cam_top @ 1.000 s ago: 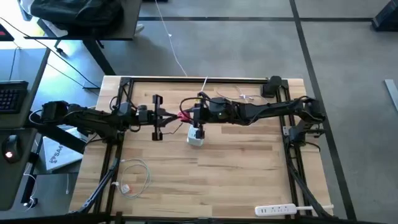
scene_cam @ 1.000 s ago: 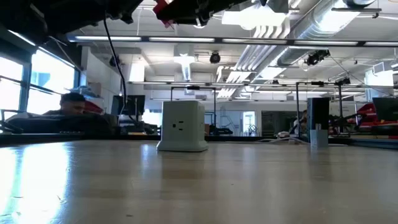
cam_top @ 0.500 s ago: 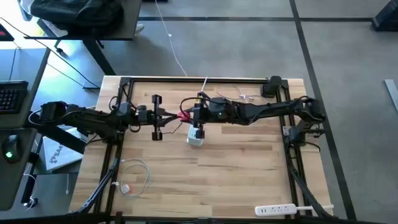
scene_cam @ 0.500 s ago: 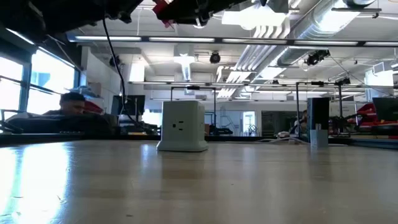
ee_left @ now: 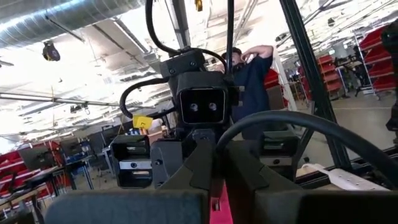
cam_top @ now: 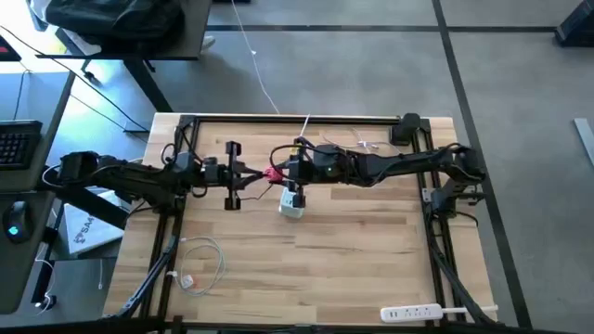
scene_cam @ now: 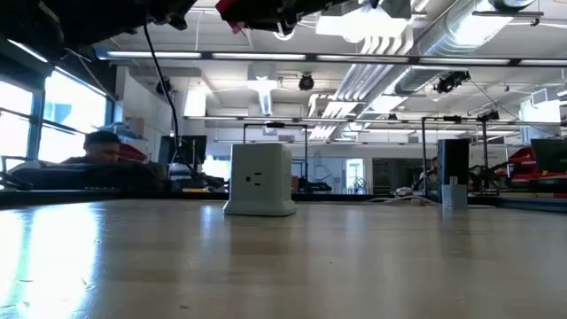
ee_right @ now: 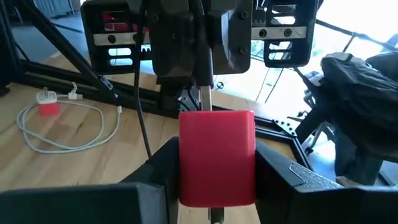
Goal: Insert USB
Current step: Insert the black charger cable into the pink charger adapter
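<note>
High view: both arms meet above the middle of the wooden bench (cam_top: 353,241). The left end effector (cam_top: 249,173) and the right end effector (cam_top: 286,173) face each other nose to nose, with the USB (cam_top: 275,173), a small red-pink plug, between them. Compared with a second ago, the two have barely moved; the plug looks a touch closer to the left end effector. The white charger cube (cam_top: 292,204) sits on the bench just below the right end effector. A coiled white cable (cam_top: 200,263) lies well away from both, near the bench's front edge.

Low view: the charger cube (scene_cam: 260,181) stands upright on the bench, untouched. The red plug (scene_cam: 232,8) hangs high above it, and has crept slightly upward since a moment ago.

Left wrist view: the left end effector's fingers (ee_left: 196,163) are pressed nearly together, pinching the thin end of the plug (ee_left: 216,202). The right arm's wrist camera faces straight back. A person stands in the room behind.

Right wrist view: the right end effector's fingers (ee_right: 155,167) flank the red plug body (ee_right: 217,155) on both sides, pinching it.

Judgement: this appears to be a handover or regrip in mid-air. Insertion has not begun; the plug remains well above the cube.
</note>
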Available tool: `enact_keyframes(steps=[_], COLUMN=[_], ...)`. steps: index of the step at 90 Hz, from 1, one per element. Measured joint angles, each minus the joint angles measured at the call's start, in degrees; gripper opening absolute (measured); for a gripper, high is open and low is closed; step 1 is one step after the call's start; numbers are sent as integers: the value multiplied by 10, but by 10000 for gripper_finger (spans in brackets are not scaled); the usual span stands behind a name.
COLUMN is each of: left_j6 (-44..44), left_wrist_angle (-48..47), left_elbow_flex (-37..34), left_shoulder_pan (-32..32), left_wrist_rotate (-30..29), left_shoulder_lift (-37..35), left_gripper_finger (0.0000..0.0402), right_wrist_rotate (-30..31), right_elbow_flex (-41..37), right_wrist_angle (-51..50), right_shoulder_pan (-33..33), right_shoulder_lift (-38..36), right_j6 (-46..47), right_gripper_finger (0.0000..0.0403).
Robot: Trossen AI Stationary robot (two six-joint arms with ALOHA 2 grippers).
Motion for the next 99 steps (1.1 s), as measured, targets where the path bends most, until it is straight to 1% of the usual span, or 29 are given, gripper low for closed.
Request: enact_keyframes(steps=[24,50,90,99], left_j6=[0,0,0,3], left_wrist_angle=[0,-35,-31,-31], left_elbow_flex=[0,0,0,0], left_shoulder_pan=[0,0,0,0], left_wrist_rotate=[0,0,0,1], left_shoulder_lift=[-1,-29,-29,-29], left_gripper_finger=[3,3,3,3], right_wrist_rotate=[1,1,-5,-17], right_elbow_flex=[0,0,0,0], right_wrist_angle=[2,6,9,9], right_shoulder_pan=[0,0,0,0], right_shoulder_lift=[0,-1,-1,-1], right_j6=[0,0,3,14], right_gripper_finger=[115,115,115,115])
